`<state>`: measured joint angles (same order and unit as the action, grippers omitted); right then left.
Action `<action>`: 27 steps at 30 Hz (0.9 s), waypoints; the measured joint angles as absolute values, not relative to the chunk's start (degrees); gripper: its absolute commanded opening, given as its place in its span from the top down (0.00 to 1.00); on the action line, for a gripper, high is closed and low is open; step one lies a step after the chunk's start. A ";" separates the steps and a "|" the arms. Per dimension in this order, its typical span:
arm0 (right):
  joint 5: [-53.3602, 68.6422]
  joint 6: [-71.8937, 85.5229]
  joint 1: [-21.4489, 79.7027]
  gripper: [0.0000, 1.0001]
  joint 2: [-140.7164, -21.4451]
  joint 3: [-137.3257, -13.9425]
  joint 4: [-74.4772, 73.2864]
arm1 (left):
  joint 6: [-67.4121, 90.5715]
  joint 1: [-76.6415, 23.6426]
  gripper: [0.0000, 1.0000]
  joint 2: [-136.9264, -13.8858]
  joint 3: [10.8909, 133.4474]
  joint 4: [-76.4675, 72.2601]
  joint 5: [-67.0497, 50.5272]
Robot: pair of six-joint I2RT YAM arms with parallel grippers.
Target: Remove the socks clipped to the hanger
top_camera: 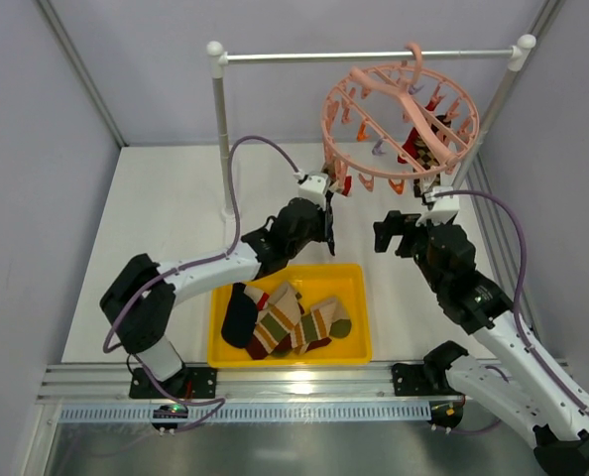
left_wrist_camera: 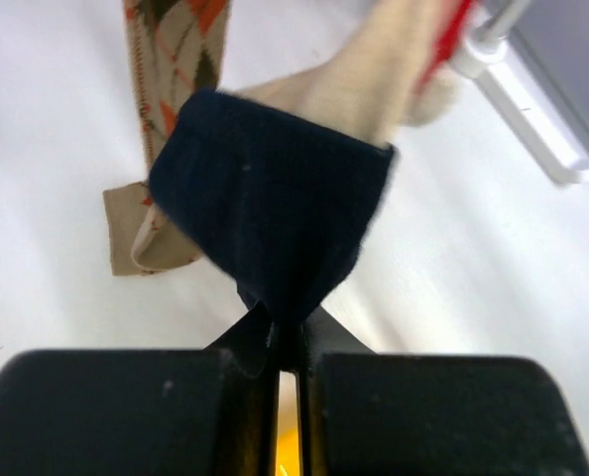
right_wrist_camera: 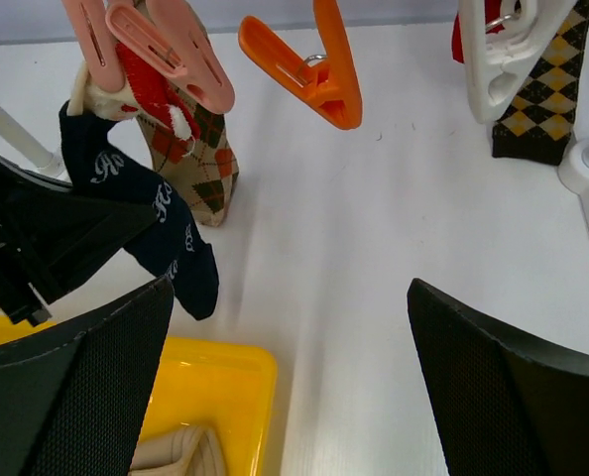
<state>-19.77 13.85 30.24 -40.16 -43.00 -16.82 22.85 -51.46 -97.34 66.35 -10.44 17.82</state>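
Yellow bin (top_camera: 349, 349) at 6 o'clock on the tabletop (top_camera: 156, 228) already holds several socks (top_camera: 290, 322). Left fingers (left_wrist_camera: 260, 342) are clenched on the navy sock (left_wrist_camera: 275, 218), which hangs from the hanger (top_camera: 401, 124) at 1 o'clock. Right fingers (right_wrist_camera: 493, 367) released. Argyle socks (right_wrist_camera: 200, 159) and red sock (right_wrist_camera: 151, 94) remain clipped.

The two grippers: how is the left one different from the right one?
The left gripper is pinched shut on the navy sock. The right gripper is wide open and holds nothing. The left gripper is by the left edge of the hanger, and the right gripper is by its middle. Both are raised close to the hanger.
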 measured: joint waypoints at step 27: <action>-41.15 16.58 53.58 0.00 -59.79 -69.76 -23.03 | 19.44 -64.73 1.00 -79.92 63.31 -2.66 18.28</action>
<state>-41.15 16.58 53.58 -59.79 -69.76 -23.03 19.44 -64.73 -79.92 63.31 -2.66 18.28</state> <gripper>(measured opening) 0.995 0.009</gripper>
